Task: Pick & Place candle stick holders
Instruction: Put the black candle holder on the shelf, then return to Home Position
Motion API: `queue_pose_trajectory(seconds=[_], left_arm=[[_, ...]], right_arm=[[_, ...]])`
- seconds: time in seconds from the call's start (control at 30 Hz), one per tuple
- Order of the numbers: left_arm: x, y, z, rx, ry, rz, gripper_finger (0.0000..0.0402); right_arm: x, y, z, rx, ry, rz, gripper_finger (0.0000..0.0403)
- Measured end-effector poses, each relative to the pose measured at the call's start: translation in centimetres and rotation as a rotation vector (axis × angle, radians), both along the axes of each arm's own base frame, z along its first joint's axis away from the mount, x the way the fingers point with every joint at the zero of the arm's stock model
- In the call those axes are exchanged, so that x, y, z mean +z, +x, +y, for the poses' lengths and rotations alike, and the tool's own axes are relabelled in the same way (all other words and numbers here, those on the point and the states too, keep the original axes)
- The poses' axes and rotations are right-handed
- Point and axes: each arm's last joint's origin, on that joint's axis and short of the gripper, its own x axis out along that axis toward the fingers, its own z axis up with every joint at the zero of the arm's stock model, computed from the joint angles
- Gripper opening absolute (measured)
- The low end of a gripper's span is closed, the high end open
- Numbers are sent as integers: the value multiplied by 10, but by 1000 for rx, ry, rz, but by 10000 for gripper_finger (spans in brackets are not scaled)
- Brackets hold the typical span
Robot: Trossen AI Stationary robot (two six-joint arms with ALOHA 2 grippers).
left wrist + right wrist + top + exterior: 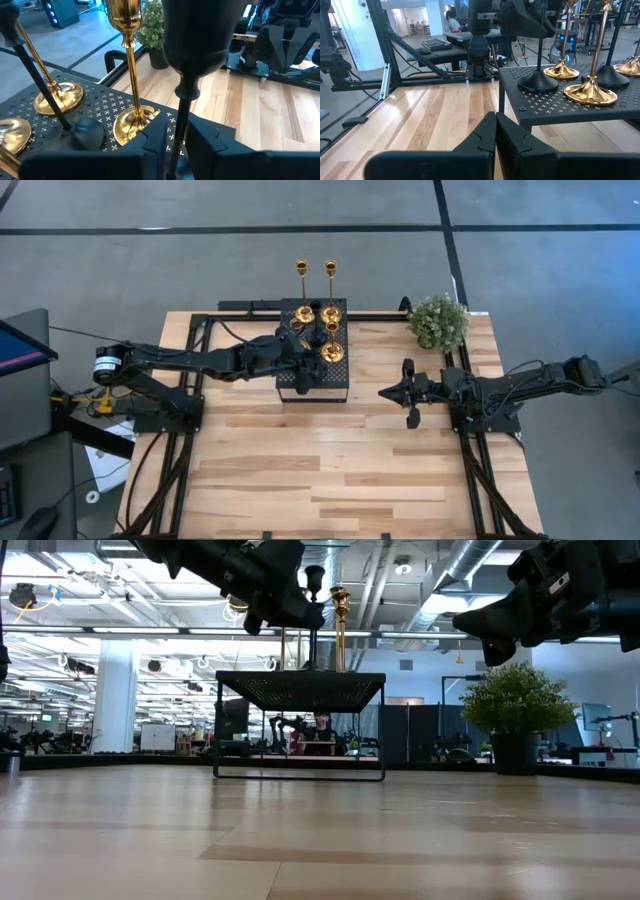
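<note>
The left pincer (300, 360) is up over the black platform (340, 385) that stands on the wooden counter (330, 470). Its two fingers are slightly open around the thin stem of a black candle stick holder (192, 45), and the cup of that holder sticks up right above the fingers. From the low view the holder stands on the platform top. Just past this pincer a gold candle stick holder (127, 75) stands upright, with its round base near the fingertips. A bit farther off to the side stands another gold holder (57, 95), and a second black holder (75, 131) stands in front of it, its thin stem leaning across. From above, two tall gold holders (316, 272) stand at the far edge of the platform. The right pincer (395, 393) waits over the counter, well apart from the platform, and points toward it. Its fingers are pressed together and hold nothing. A small green plant (438, 321) sits on the counter behind it, near the far corner. A person sits far back in the room behind the platform.
</note>
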Motion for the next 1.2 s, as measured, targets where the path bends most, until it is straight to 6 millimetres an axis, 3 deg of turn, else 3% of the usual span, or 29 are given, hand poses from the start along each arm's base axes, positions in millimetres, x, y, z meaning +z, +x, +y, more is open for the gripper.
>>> queue_pose_trajectory(seconds=[0.33, 0.97, 1.2], left_arm=[[1, 0, 0, 2, 5, -4, 98], [1, 0, 0, -3, 29, 5, 224], [9, -7, -5, -21, 33, -27, 238]], right_arm=[[0, 0, 0, 3, 0, 0, 0], [-2, 0, 0, 3, 0, 20, 0], [-3, 0, 0, 3, 0, 28, 0]])
